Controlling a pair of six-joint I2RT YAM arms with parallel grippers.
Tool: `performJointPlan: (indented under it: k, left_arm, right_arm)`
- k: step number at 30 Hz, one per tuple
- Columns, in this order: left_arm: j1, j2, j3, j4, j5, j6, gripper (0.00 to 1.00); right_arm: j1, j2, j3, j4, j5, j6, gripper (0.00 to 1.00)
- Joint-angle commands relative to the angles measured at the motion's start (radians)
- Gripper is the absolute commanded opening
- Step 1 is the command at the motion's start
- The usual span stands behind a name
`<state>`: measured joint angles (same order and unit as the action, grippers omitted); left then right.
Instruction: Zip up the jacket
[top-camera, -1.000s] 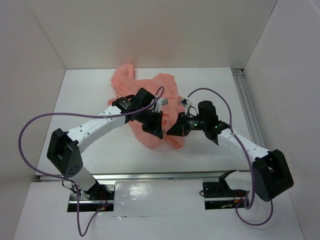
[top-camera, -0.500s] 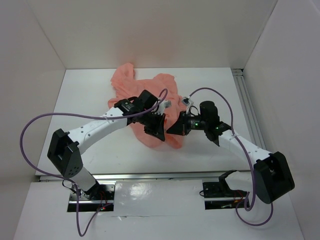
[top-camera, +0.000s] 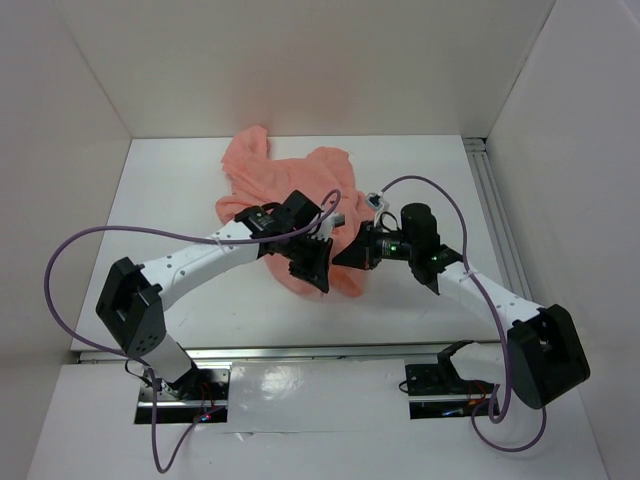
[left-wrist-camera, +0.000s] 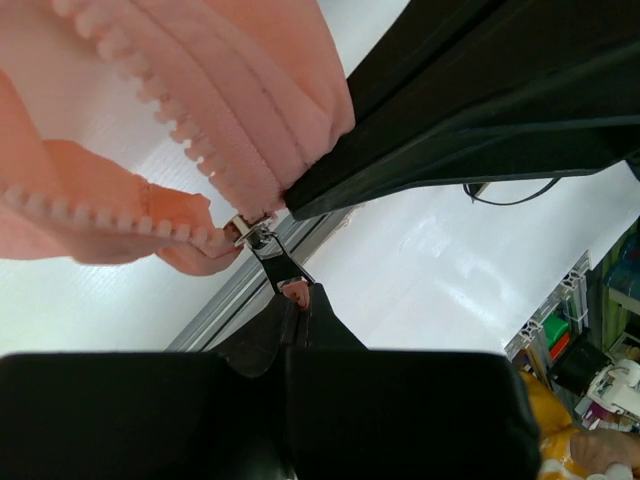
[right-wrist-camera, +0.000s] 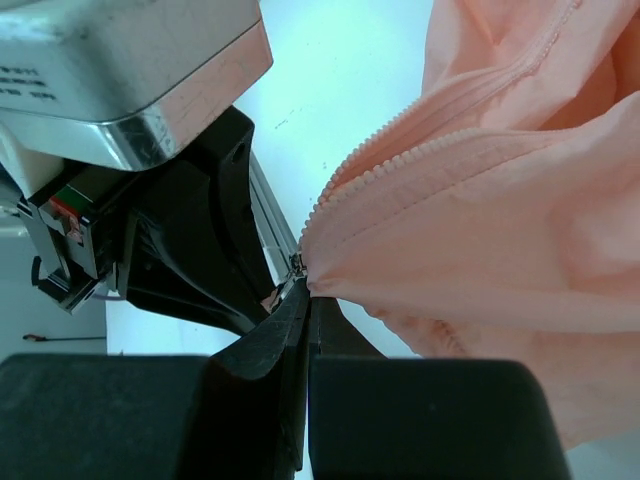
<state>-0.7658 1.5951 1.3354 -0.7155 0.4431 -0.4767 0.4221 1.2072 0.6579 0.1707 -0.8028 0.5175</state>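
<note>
The salmon-pink jacket lies crumpled at the middle back of the table, its near edge lifted between the two grippers. My left gripper is shut on the small zipper pull. The slider sits at the bottom of two open rows of teeth. My right gripper is shut on the jacket's hem right beside the slider. The jacket hangs from it. The two grippers almost touch. The left gripper's black body fills the left of the right wrist view.
White walls enclose the table on three sides. A metal rail runs along the right edge and another along the near edge. Purple cables loop off both arms. Bare white table lies left of the jacket.
My left gripper has moved slightly nearer, drawing the jacket's near edge with it. The right gripper has barely shifted. Both stay shut.
</note>
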Motion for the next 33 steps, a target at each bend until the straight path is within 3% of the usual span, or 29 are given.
performJointPlan:
  k: [1, 13, 16, 19, 22, 26, 33]
  left_arm:
    - [-0.018, -0.024, -0.007, 0.001, 0.006, -0.002, 0.00]
    - [-0.027, -0.024, 0.004, -0.001, -0.015, -0.020, 0.00]
    - [-0.027, -0.033, 0.022, -0.012, -0.024, -0.020, 0.17]
    - [-0.027, -0.044, 0.047, -0.038, -0.046, -0.011, 0.43]
    - [-0.027, -0.064, 0.056, -0.048, -0.055, -0.011, 0.59]
    - [-0.027, -0.084, 0.076, -0.068, -0.035, -0.011, 0.67]
    - [0.055, -0.210, 0.076, -0.096, -0.089, -0.048, 0.62]
  right_arm:
    - [-0.005, -0.032, -0.018, 0.084, 0.019, 0.016, 0.00]
    - [-0.005, -0.032, -0.018, 0.093, 0.019, 0.026, 0.00]
    - [-0.005, -0.032, -0.018, 0.093, 0.010, 0.026, 0.00]
    - [-0.005, -0.023, -0.018, 0.093, 0.001, 0.026, 0.00]
    - [-0.005, -0.023, -0.018, 0.093, -0.009, 0.016, 0.00]
    - [-0.005, -0.023, -0.018, 0.093, -0.009, 0.016, 0.00]
    - [-0.005, -0.023, -0.018, 0.102, -0.009, 0.016, 0.00]
